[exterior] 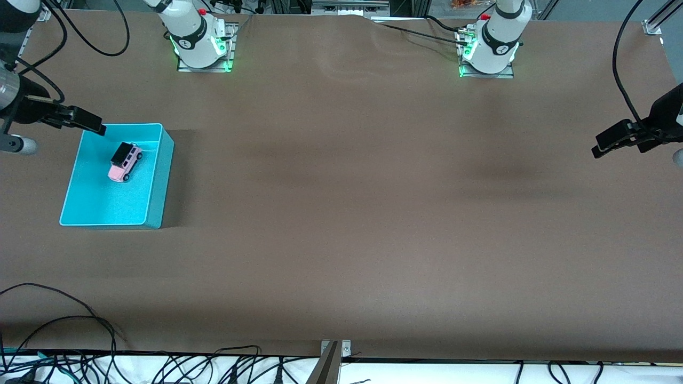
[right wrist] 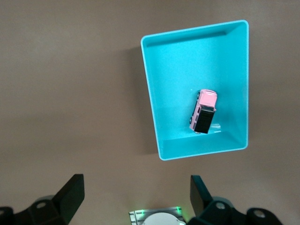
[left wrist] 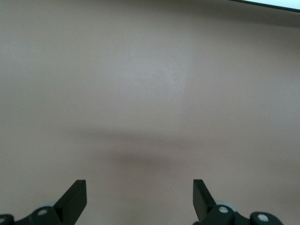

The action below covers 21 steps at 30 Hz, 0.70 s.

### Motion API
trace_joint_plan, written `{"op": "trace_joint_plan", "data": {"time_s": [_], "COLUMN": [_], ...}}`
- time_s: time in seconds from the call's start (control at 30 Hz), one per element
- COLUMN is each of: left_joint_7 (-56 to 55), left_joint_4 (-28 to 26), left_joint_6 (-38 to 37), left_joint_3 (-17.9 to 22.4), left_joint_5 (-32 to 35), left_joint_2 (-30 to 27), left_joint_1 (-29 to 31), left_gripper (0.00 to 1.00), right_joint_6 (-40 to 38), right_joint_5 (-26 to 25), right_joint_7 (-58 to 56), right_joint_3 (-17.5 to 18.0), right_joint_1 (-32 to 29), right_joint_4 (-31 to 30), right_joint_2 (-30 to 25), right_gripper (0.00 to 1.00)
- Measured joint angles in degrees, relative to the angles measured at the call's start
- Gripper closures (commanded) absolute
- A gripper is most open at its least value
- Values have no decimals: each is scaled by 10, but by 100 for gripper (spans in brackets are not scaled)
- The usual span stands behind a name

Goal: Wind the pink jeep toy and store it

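Note:
The pink jeep toy point(exterior: 126, 161) has a pink body and a black roof. It stands on its wheels inside the cyan bin point(exterior: 161, 176), in the part of the bin farther from the front camera, at the right arm's end of the table. The right wrist view shows the jeep point(right wrist: 203, 111) close to one wall of the bin point(right wrist: 150, 93). My right gripper point(exterior: 90, 122) point(right wrist: 137, 187) hangs open and holds nothing, up over the bin's corner and the table beside it. My left gripper point(exterior: 603, 146) point(left wrist: 139, 187) waits open over bare table at the left arm's end.
The brown table top point(exterior: 341, 213) spreads wide between the bin and the left arm's end. The arm bases point(exterior: 203, 48) point(exterior: 488, 53) stand along the edge farthest from the front camera. Black cables point(exterior: 80, 362) and a metal bracket point(exterior: 333, 354) lie along the nearest edge.

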Motion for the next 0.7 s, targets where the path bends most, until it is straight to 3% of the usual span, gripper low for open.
{"op": "trace_joint_plan", "data": {"time_s": [0.3,0.7], "left_joint_7": [0,0], "left_joint_4": [0,0], "left_joint_6": [0,0], "left_joint_3": [-1,-6], "left_joint_5": [0,0], "left_joint_2": [0,0], "left_joint_1": [0,-1], "left_gripper": [0,0], "right_joint_6": [52,147], "right_joint_5": [31,33], "right_joint_7": [15,19], "right_joint_3": [7,13], "right_joint_1": [1,1], "right_joint_4": [-8,-66], "right_joint_2": [7,-10], "right_gripper": [0,0]}}
